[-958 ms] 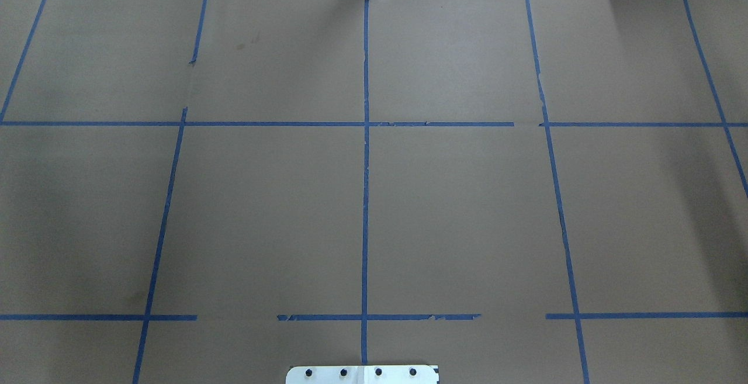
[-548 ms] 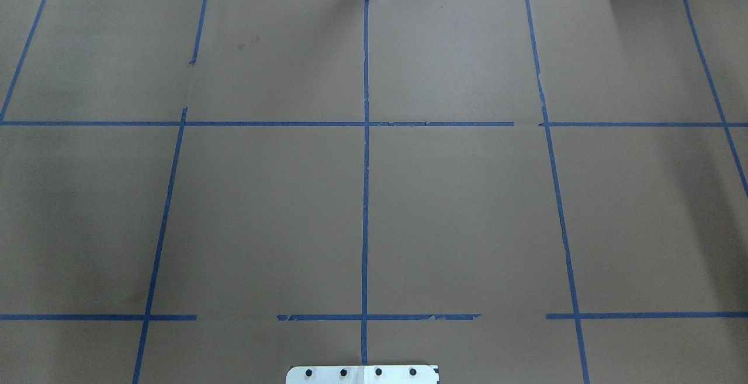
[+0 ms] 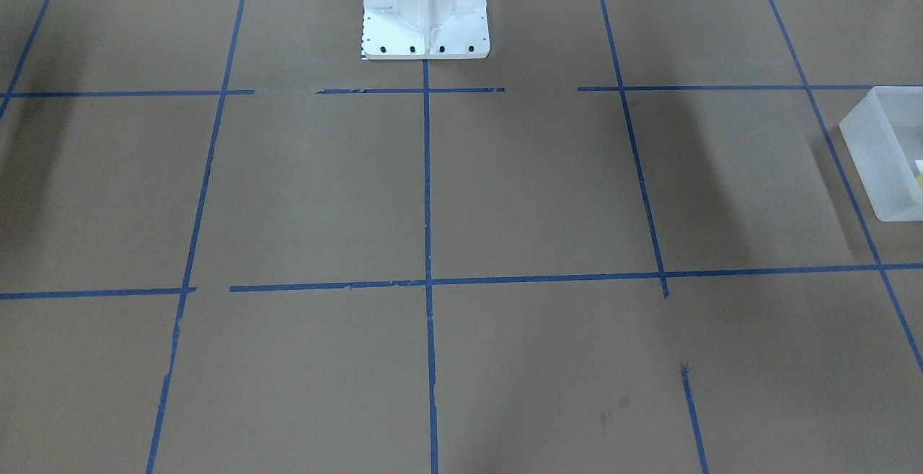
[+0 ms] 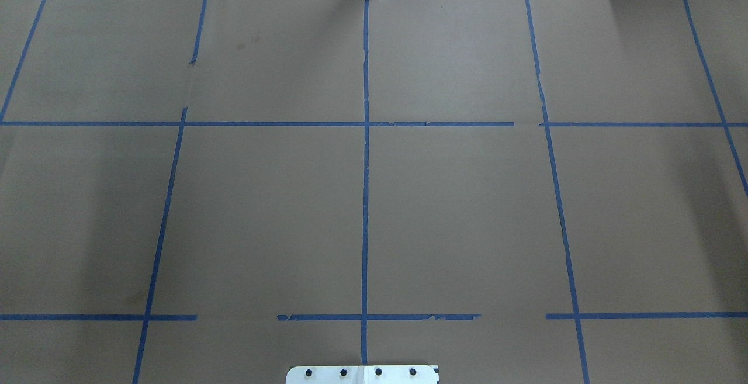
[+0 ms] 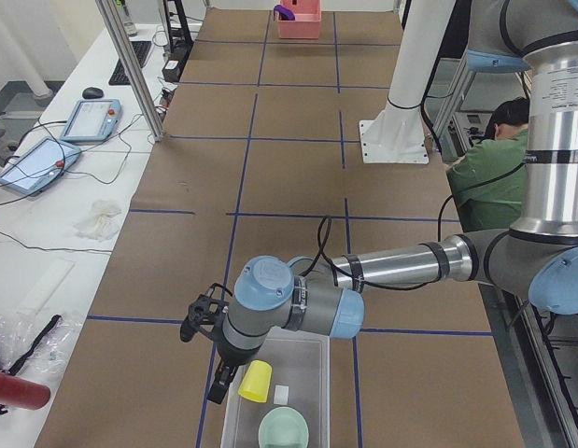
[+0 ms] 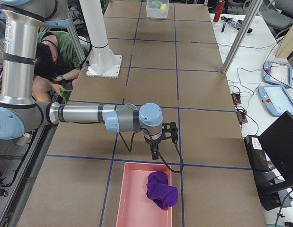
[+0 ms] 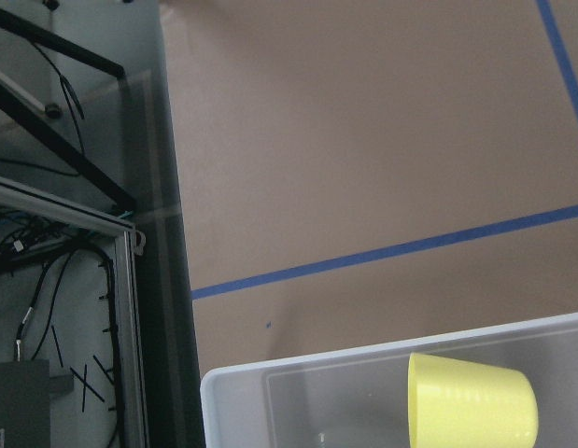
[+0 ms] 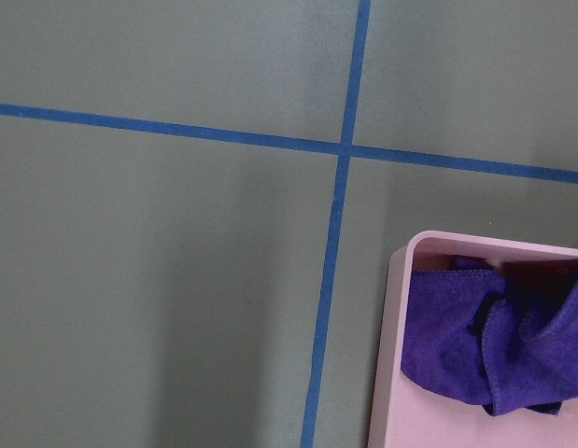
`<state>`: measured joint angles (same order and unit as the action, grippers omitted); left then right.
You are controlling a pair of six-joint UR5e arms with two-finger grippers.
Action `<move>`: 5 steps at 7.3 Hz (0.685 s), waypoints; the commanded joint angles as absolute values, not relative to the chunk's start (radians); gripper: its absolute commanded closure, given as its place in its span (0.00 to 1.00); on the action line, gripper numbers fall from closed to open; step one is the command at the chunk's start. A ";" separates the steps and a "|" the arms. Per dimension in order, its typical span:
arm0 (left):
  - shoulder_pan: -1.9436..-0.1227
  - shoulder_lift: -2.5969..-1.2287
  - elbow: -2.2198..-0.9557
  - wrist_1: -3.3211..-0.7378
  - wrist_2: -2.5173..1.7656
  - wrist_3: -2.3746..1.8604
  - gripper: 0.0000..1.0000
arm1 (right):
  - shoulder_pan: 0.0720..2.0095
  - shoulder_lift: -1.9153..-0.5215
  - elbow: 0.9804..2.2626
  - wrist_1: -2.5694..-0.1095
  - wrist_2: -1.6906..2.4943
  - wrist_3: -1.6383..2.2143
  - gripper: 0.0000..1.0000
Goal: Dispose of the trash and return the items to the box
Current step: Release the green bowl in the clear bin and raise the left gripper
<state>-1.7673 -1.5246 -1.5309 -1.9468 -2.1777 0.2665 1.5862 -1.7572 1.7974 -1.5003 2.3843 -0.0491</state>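
The yellow cup (image 5: 254, 381) is seen inside the translucent bin (image 5: 309, 362), near one of its corners. Whether the cup is upright or lying cannot be judged. The pale-green bowl (image 5: 283, 431) is set in the same bin, just beside the cup, and a small white label (image 5: 281, 394) is seen between them. In the left wrist view the cup (image 7: 471, 411) is shown just within the bin's rim (image 7: 270, 366).

The bin is placed at the end of the table on the robot's left, on brown paper (image 4: 456, 208) that is marked into squares with blue tape (image 4: 366, 197). In the front-facing view only part of the bin (image 3: 876, 142) is caught, at the edge.

The left gripper (image 5: 197, 319) is held above the paper, just beside a corner of the bin; whether its jaws are spread or pressed together cannot be told.

At the opposite end a purple cloth (image 6: 161, 190) is bunched inside a pink tray (image 6: 132, 198). The right gripper (image 6: 172, 131) is held near that tray's end, and its jaw state cannot be told either.

The white pedestal (image 3: 425, 5) is bolted at the middle of the table's robot side.
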 commanded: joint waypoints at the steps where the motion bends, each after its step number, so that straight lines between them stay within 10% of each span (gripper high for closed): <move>1: -1.673 -1.528 -1.600 -1.939 -2.296 0.171 0.00 | 1.586 -1.772 1.781 -1.497 2.362 -0.051 0.00; 5: -1.595 -1.545 -1.650 -1.688 -2.299 0.081 0.00 | 1.586 -1.789 1.763 -1.447 2.373 0.013 0.00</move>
<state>-1.6020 -1.5299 -1.6308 -1.8041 -2.2967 0.0866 1.5861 -1.7847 1.7655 -1.4567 2.3483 -0.0288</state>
